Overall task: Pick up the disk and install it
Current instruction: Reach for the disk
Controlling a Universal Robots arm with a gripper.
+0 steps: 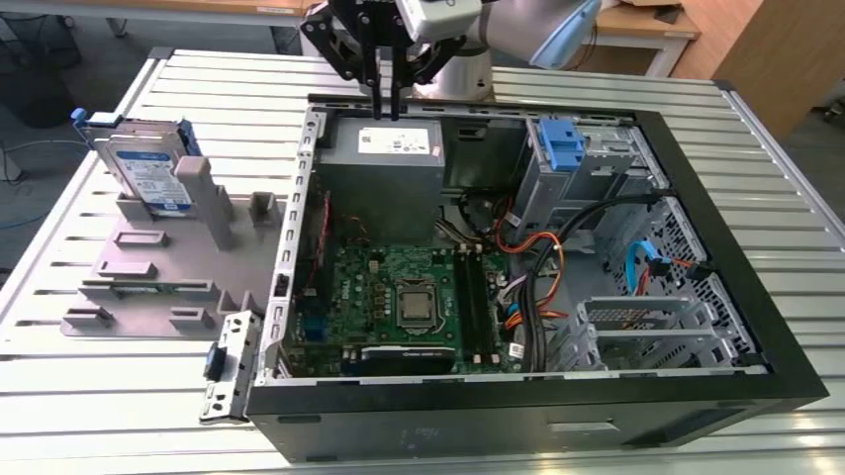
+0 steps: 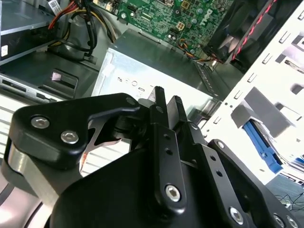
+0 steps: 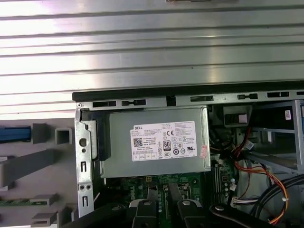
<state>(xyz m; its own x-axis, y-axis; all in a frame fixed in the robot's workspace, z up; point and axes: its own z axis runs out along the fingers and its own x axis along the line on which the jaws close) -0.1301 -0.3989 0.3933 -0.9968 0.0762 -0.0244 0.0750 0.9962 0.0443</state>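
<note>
The disk [image 1: 142, 170], a metal drive with a white-and-blue label and blue rails, stands on edge on the grey fixture [image 1: 158, 267] at the exterior view's left, leaning by a grey post. My gripper [image 1: 388, 107] hangs well to its right, above the grey power-supply box [image 1: 383, 148] at the back of the open computer case [image 1: 528, 396]. Its fingers are slightly open with nothing between them. In both wrist views the gripper [image 2: 167, 100] [image 3: 163, 194] points down over the power-supply box [image 3: 156, 142].
An empty blue bracket [image 1: 561, 148] sits in the drive bay at the case's back right. The motherboard [image 1: 396, 297], orange and black cables [image 1: 541, 257] and a metal cage [image 1: 660, 327] lie inside. A loose metal strip [image 1: 228, 366] rests by the case's front-left corner.
</note>
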